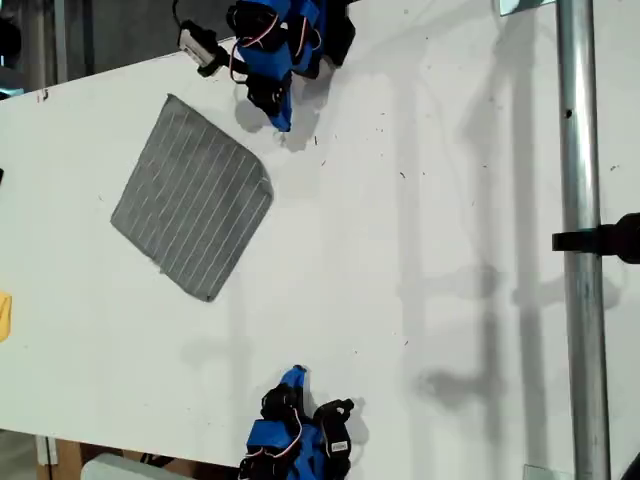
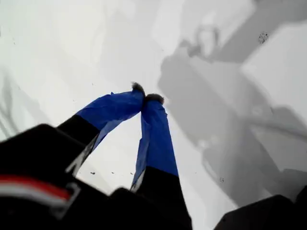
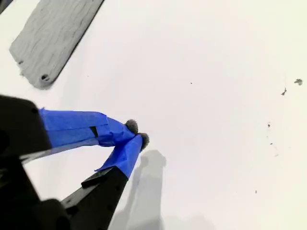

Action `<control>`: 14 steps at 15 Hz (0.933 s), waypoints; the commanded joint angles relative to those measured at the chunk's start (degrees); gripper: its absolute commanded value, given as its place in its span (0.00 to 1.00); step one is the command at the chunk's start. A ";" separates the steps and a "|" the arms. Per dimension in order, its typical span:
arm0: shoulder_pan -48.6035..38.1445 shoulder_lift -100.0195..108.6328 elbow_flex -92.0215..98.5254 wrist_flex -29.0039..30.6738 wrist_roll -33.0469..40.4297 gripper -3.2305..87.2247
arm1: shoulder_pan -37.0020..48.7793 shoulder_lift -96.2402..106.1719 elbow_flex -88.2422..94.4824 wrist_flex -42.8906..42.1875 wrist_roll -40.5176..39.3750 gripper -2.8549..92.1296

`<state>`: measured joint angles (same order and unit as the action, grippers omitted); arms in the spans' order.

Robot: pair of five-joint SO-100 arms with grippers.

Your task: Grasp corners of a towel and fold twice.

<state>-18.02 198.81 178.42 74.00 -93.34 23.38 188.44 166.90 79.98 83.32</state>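
Note:
The grey striped towel (image 1: 192, 197) lies flat and unfolded on the white table, toward the exterior view's left. One blue arm's gripper (image 1: 283, 115) points down from the exterior view's top edge, close to the towel's nearest corner (image 1: 265, 182). Another blue gripper (image 1: 294, 378) sits at the bottom edge, farther from the towel. The wrist views do not settle which arm is which. My first gripper (image 2: 146, 94) is shut on nothing over bare, shadowed table. My second gripper (image 3: 137, 133) is also shut and holds nothing. The towel (image 3: 53, 38) and one rounded corner (image 3: 41, 79) lie beyond it.
A metal pole (image 1: 577, 200) with a black clamp (image 1: 610, 238) runs down the exterior view's right side. A yellow object (image 1: 4, 315) shows at that view's left edge. The table's edge (image 1: 100, 72) slants across the top left. Dark shadows (image 2: 225, 124) fall on the table.

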 commanded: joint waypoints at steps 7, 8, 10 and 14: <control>-1.49 0.09 -2.46 -2.64 1.05 0.00 | 4.83 0.09 -6.24 4.04 -3.69 0.03; -1.67 -0.53 -3.78 -2.64 1.23 0.00 | 5.19 0.09 -6.42 3.96 -3.69 0.03; -2.02 -5.45 -7.56 -4.39 1.49 0.00 | 5.80 0.09 -7.29 3.96 -3.87 0.03; -3.78 -37.71 -26.46 -15.56 7.29 0.00 | 12.57 -3.08 -13.27 2.72 -9.76 0.03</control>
<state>-20.74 172.79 161.54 62.49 -87.71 33.57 187.38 159.08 83.58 76.03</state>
